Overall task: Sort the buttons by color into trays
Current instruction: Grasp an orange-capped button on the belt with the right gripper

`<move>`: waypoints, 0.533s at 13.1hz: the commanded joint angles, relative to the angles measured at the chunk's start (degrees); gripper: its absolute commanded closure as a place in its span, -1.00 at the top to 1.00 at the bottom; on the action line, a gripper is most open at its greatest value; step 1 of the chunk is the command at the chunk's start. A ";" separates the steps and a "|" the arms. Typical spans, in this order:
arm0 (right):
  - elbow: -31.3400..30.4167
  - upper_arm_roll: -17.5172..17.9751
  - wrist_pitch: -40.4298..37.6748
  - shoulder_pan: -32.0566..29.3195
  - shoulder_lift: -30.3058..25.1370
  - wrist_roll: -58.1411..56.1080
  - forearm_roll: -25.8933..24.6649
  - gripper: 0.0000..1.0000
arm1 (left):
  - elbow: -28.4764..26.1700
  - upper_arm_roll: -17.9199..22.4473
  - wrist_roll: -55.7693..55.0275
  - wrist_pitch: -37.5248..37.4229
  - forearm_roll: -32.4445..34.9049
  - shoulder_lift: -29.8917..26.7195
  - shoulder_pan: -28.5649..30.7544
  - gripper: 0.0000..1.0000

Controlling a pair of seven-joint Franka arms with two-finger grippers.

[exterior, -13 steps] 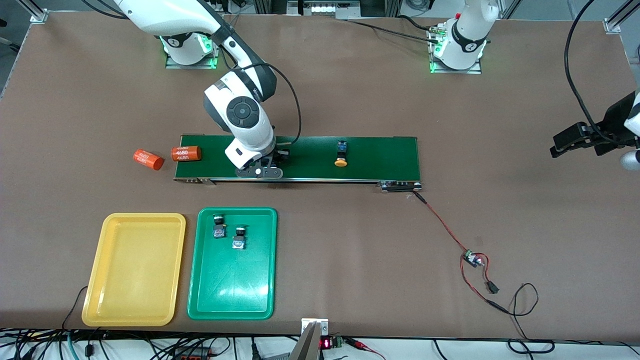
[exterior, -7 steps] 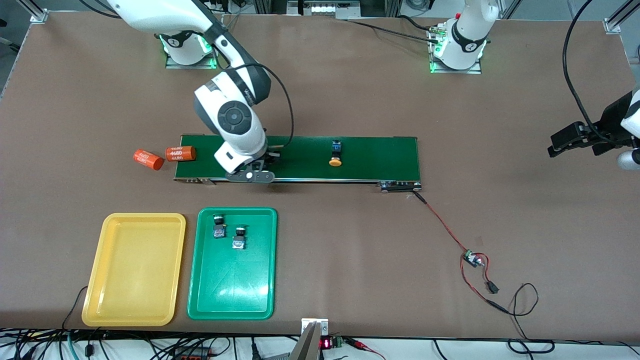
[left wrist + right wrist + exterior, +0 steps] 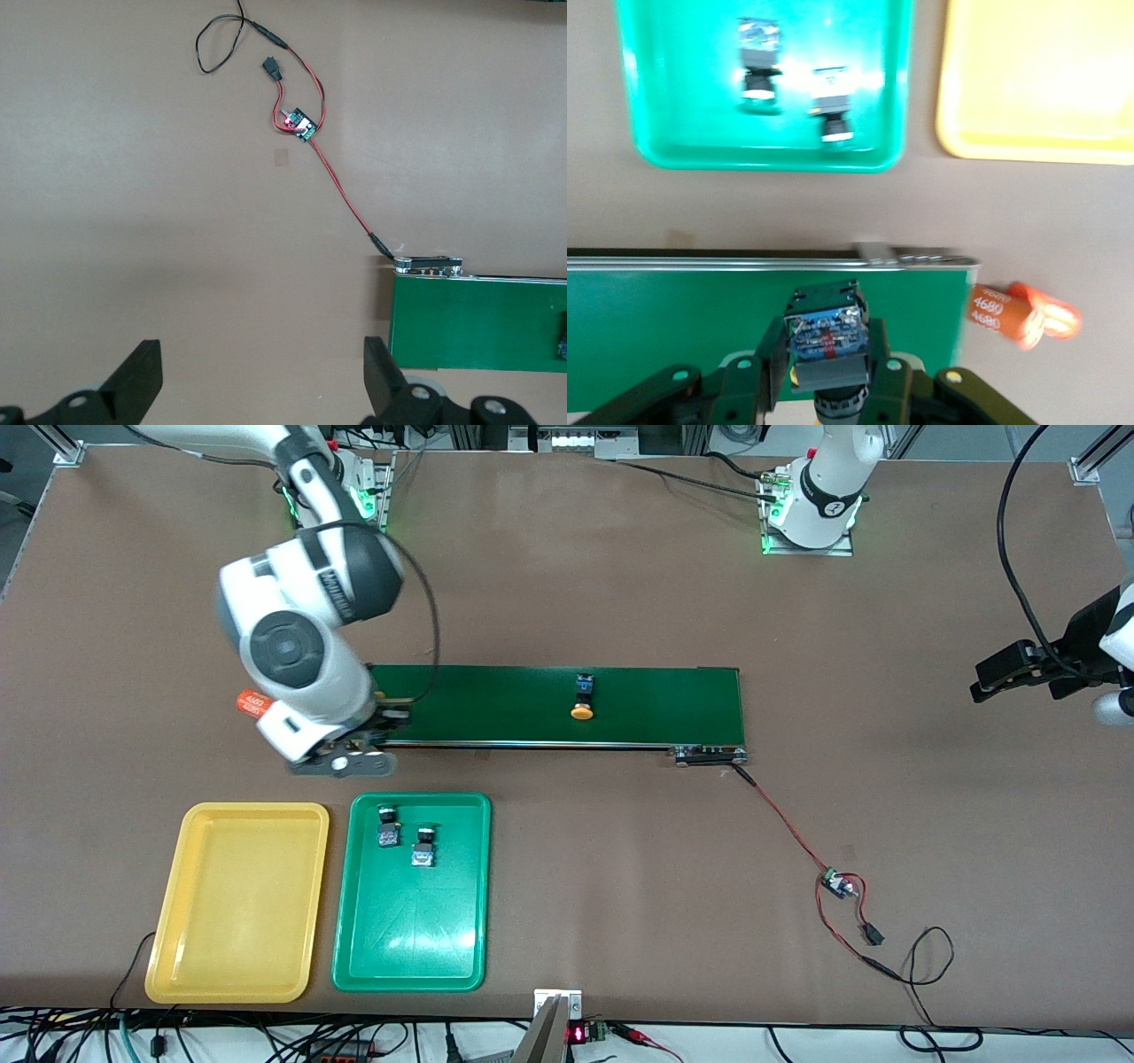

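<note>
My right fingers [image 3: 772, 359] are clenching a button [image 3: 826, 341] by its blocky blue-black body. The right gripper [image 3: 347, 755] is hanging over the belt [image 3: 656, 700] edge at the belt's nine o'clock end. The cap is pointing away from my wrist camera, so I cannot tell its colour.

The green tray [image 3: 412, 957] is sitting at six o'clock from the gripper and is holding two green buttons [image 3: 388, 825]. I am therefore judging this one to be yellow, and bound for the bare yellow tray [image 3: 239, 903] at seven o'clock.

To do it well, I am planning to carry the button level, come low over the tray's middle and release gently. The body is hard, square plastic and the cap is round, so a drop could send it tumbling on the glossy, shallow tray with its rounded corners.

A yellow-capped button [image 3: 582, 700] is lying on the matte belt, near its centre. An orange cylinder [image 3: 252, 704] is resting on the worktop [image 3: 620, 886] at the gripper's ten o'clock.

My left gripper [image 3: 257, 390] is waiting with its fingers released over bare worktop at three o'clock of the belt.
</note>
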 commanded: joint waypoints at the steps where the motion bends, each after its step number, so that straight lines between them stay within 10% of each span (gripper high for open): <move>1: 3.08 -5.94 -3.03 -1.64 0.12 -9.40 6.10 -0.99 | -0.21 -0.16 0.07 -0.76 -0.47 -0.85 0.34 1.00; 7: 3.26 -16.51 -0.32 -6.11 3.45 -26.19 8.15 -0.99 | -0.21 -0.25 0.33 -1.63 -0.47 -1.03 0.34 1.00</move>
